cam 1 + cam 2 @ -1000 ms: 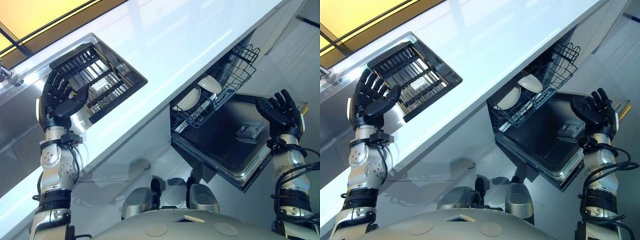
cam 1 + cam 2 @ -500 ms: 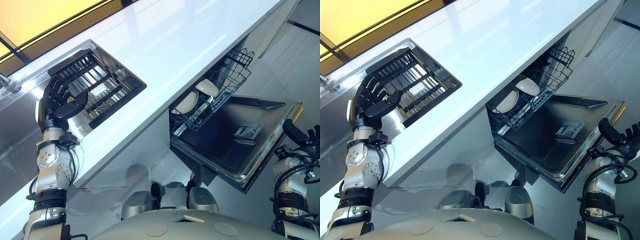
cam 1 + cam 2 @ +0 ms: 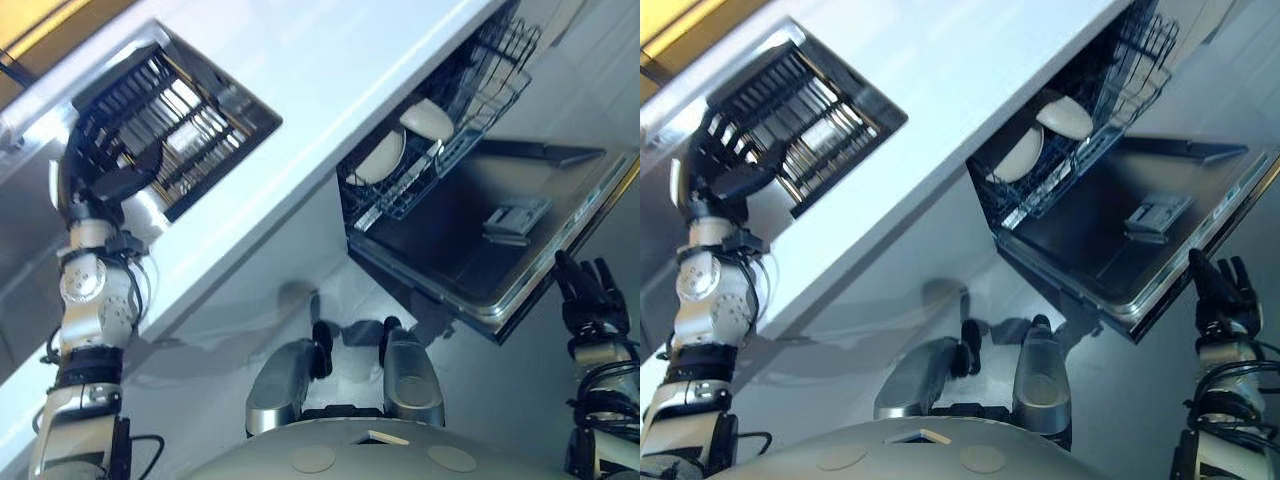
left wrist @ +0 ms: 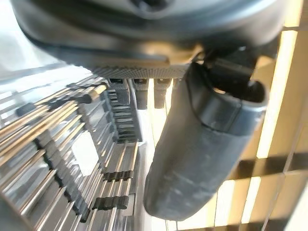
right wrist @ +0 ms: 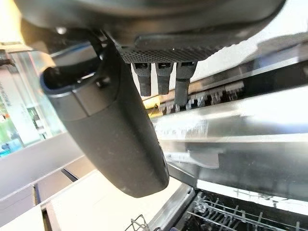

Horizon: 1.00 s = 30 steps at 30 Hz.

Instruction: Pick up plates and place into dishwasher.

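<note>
Two white plates stand side by side in the dishwasher's pulled-out wire rack, under the counter. My left hand is raised over the black dish rack set in the sink, fingers straight and holding nothing; its thumb reaches out past the rack's bars. My right hand hangs low beside the outer corner of the open dishwasher door, fingers pointing forward and down, empty. Its thumb sticks out just under the door's metal edge.
A long white countertop runs between the sink and the dishwasher. The lowered door juts out over the pale floor, with a detergent compartment on its inner face.
The camera has tilted, shifting the whole picture. My right hand has dropped from above the door to below its outer edge. My left hand stays over the sink rack.
</note>
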Motion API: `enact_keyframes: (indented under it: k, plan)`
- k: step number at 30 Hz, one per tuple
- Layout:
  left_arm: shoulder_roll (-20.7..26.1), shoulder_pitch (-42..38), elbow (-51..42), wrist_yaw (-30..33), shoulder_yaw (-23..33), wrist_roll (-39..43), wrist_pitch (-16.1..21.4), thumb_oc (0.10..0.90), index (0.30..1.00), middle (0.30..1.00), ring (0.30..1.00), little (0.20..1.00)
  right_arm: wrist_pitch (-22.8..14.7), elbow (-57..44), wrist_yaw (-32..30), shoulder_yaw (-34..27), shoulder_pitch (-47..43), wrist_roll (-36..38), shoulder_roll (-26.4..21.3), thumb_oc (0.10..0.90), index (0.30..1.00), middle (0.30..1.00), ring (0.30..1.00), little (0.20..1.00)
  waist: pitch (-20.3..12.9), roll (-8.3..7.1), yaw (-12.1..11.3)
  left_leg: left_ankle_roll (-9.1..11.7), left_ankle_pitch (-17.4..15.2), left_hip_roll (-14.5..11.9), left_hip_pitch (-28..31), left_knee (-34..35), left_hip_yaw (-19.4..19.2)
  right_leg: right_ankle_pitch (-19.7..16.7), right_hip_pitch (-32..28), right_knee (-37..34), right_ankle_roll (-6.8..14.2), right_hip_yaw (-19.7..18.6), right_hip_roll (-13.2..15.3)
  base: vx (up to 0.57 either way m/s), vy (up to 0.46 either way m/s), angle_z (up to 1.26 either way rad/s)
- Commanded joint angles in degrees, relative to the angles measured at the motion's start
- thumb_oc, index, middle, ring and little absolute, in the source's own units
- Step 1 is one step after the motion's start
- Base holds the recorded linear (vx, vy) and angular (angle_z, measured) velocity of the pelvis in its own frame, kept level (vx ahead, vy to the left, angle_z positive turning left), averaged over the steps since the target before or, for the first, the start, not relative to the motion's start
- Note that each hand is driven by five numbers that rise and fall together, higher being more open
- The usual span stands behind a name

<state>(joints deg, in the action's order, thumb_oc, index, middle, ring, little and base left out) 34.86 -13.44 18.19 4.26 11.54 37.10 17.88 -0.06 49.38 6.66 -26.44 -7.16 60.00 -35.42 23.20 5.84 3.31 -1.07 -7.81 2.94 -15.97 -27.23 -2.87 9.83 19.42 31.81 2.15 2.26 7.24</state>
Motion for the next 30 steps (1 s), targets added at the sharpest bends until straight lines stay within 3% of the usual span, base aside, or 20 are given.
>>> enact_keyframes:
  k: [1,3,4,5,6,8,13,16,18,20,21,23,27,30]
  plan:
    - [-0.58,-2.92,-3.62,1.24,-2.48,1.77,6.14,0.8,0.9,0.9,0.9,0.9,-1.35,1.96,3.36,2.9,-5.91,7.77,-0.57,0.8,0.9,0.9,0.9,0.9,2.13,-0.12,-0.67,-2.1,-5.44,2.44,-8.07,-7.49,-1.12,4.82,8.2,8.48,-3.98,4.75,-4.36,-0.25,-0.059,0.01]
    - [0.18,-4.02,-4.35,1.9,-2.65,1.71,6.18,0.8,0.9,0.9,0.9,0.9,-3.7,1.98,1.32,3.45,-7.14,9.36,0.02,0.8,0.9,0.9,0.9,0.9,2.57,-0.16,-0.99,-2.27,-5.85,2.58,-10.9,-9.3,-1.38,5.37,10.83,10.57,-4.26,5.05,-4.16,-0.2,-0.035,-0.03]
    - [0.7,-5.42,-5.08,2.93,-3.24,2.0,6.12,0.8,0.9,0.9,0.9,0.9,-9.88,1.6,-4.2,4.05,-8.59,9.73,0.73,0.8,0.9,0.9,0.9,0.9,3.12,0.12,-1.26,-2.42,-6.22,2.65,-13.44,-11.12,-1.67,5.92,13.27,12.8,-4.62,5.46,-4.0,-0.13,-0.013,-0.08]
    - [0.72,-5.66,-5.08,3.11,-3.41,1.93,6.18,0.8,0.9,0.9,0.9,0.9,-10.76,1.23,-5.34,4.12,-8.82,9.62,1.08,0.8,0.9,0.9,0.9,0.9,3.15,0.16,-1.26,-2.45,-6.37,2.69,-13.97,-11.58,-1.71,6.08,13.81,13.33,-4.69,5.47,-3.98,-0.12,0.001,-0.09]
    - [0.67,-6.11,-5.19,3.44,-3.91,1.83,6.34,0.8,0.9,0.9,0.9,0.9,-14.61,0.53,-8.96,4.06,-9.27,9.79,1.74,0.8,0.9,0.9,0.9,0.9,3.35,0.36,-1.28,-2.55,-6.65,2.83,-14.98,-12.59,-1.77,6.4,14.77,14.38,-4.86,5.47,-3.93,-0.06,0.024,-0.04]
    - [0.01,-6.22,-6.44,4.16,-4.83,1.12,5.97,0.8,0.9,0.9,0.9,0.9,-18.13,-1.5,-13.3,4.12,-9.99,10.21,3.74,0.8,0.9,0.9,0.9,0.9,3.7,0.89,-1.36,-2.71,-7.19,3.24,-16.82,-14.7,-1.59,6.87,16.62,16.4,-5.15,5.17,-3.86,-0.03,0.05,-0.03]
    - [-0.97,-4.42,-9.21,5.24,-5.09,0.83,5.42,0.8,0.9,0.9,0.9,0.9,-17.39,-5.52,-15.07,5.86,-10.36,8.02,5.83,0.8,0.9,0.9,0.9,0.9,4.24,1.68,-1.48,-2.74,-7.38,4.13,-18.2,-16.23,-1.18,7.01,18.45,18.01,-5.5,4.13,-3.95,0.01,0.092,0.01]
    - [-1.19,-3.21,-9.36,4.47,-4.24,1.29,5.97,0.8,0.9,0.9,0.9,0.9,-13.66,-5.15,-10.26,5.91,-10.05,10.46,6.15,0.8,0.9,0.9,0.9,0.9,4.39,1.86,-1.66,-2.57,-6.89,4.11,-17.93,-15.41,-1.12,6.72,18.27,17.53,-5.33,3.65,-4.03,0.02,0.078,-0.05]
    - [-1.31,-2.59,-10.21,4.52,-3.74,1.22,6.2,0.8,0.9,0.9,0.9,0.9,-9.24,-5.37,-4.93,6.68,-9.95,11.35,6.29,0.8,0.9,0.9,0.9,0.9,4.64,1.88,-1.92,-2.41,-6.45,4.16,-17.62,-14.8,-0.99,6.45,17.88,16.96,-5.28,3.4,-4.09,0.02,0.059,-0.01]
    - [-1.42,-1.84,-11.2,4.62,-3.13,1.27,6.39,0.8,0.9,0.9,0.9,0.9,-4.71,-5.84,2.55,8.24,-9.83,11.03,6.01,0.8,0.9,0.9,0.9,0.9,4.79,1.82,-2.2,-2.25,-6.05,4.16,-17.54,-14.42,-0.88,6.09,17.77,16.53,-5.28,3.36,-3.94,0.01,0.048,-0.02]
    - [-1.46,-1.34,-11.6,4.44,-2.6,1.16,6.51,0.8,0.9,0.9,0.9,0.9,-0.74,-7.03,9.39,9.64,-9.55,10.96,5.98,0.8,0.9,0.9,0.9,0.9,4.78,1.69,-2.5,-2.12,-5.81,4.19,-17.43,-14.03,-0.73,5.87,17.64,16.12,-5.24,3.32,-3.84,0.01,0.037,-0.04]
    - [-1.51,-0.82,-11.72,3.96,-2.19,1.14,6.69,0.8,0.9,0.9,0.9,0.9,1.6,-8.39,15.89,11.02,-9.27,10.87,5.95,0.8,0.9,0.9,0.9,0.9,4.79,1.55,-2.73,-2.07,-5.51,4.26,-17.34,-13.71,-0.53,5.66,17.41,15.78,-5.17,3.36,-3.7,0.01,0.017,-0.04]
    - [-1.15,0.75,-12.36,2.78,-1.21,0.18,7.11,0.8,0.9,0.9,0.9,0.9,11.88,-20.68,36.46,18.62,-7.3,14.37,7.62,0.8,0.9,0.9,0.9,0.9,4.78,0.37,-3.74,-2.43,-4.8,4.2,-17.11,-12.4,-0.02,4.89,16.78,14.27,-4.77,3.99,-3.12,0.0,-0.013,-0.03]
    - [-0.18,0.06,-12.15,3.54,-1.97,-0.41,7.32,0.8,0.9,0.9,0.9,0.9,16.93,-29.47,44.15,24.81,-8.79,18.38,9.32,0.8,0.9,0.9,0.9,0.9,4.99,-0.52,-4.51,-2.71,-4.79,4.11,-17.23,-12.28,0.29,4.36,16.62,13.72,-4.39,4.43,-2.74,0.0,-0.03,-0.11]
